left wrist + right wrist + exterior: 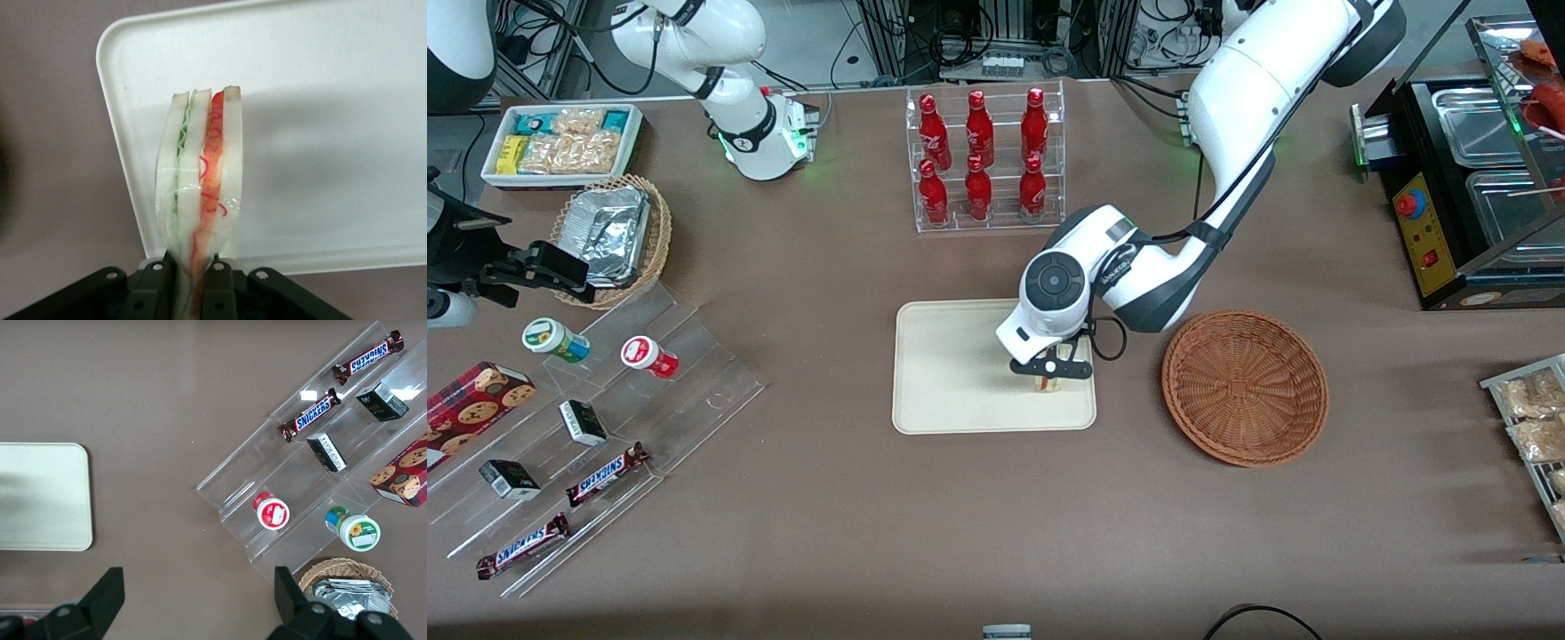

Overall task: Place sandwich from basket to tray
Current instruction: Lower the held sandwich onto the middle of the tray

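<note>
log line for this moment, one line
phase: placing | hand: shut on sandwich, above tray | basket: empty | sandwich: not released

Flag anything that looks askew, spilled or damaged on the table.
Nothing stands out. The left gripper holds the clear-wrapped triangular sandwich intact above the cream-white rectangular tray. The reddish-brown round wicker basket sits upright beside the tray.

White-bread sandwich [200, 180] shows green and red-orange filling (clear-wrapped); cream tray [943, 373]; reddish-brown woven basket [1245, 387]; black gripper [1052, 372].
</note>
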You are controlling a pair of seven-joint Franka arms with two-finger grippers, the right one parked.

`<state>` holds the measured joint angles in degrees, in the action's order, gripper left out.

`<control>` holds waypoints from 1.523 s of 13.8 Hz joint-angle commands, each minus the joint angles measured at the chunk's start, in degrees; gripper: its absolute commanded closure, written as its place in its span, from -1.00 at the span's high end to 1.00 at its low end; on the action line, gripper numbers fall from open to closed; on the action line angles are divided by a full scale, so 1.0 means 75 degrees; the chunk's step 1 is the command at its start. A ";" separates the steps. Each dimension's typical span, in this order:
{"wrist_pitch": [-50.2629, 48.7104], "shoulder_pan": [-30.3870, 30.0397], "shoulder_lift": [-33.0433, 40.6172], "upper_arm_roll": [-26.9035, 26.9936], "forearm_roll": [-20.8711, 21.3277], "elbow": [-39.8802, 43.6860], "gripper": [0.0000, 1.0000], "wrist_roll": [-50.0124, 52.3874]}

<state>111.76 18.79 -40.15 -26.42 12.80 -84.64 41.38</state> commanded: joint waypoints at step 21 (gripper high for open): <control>0.0521 0.0529 -0.1139 0.0101 0.0696 0.0856 -0.66 0.1021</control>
<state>115.89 21.57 -47.46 -26.18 16.76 -80.35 46.84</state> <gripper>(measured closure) 0.846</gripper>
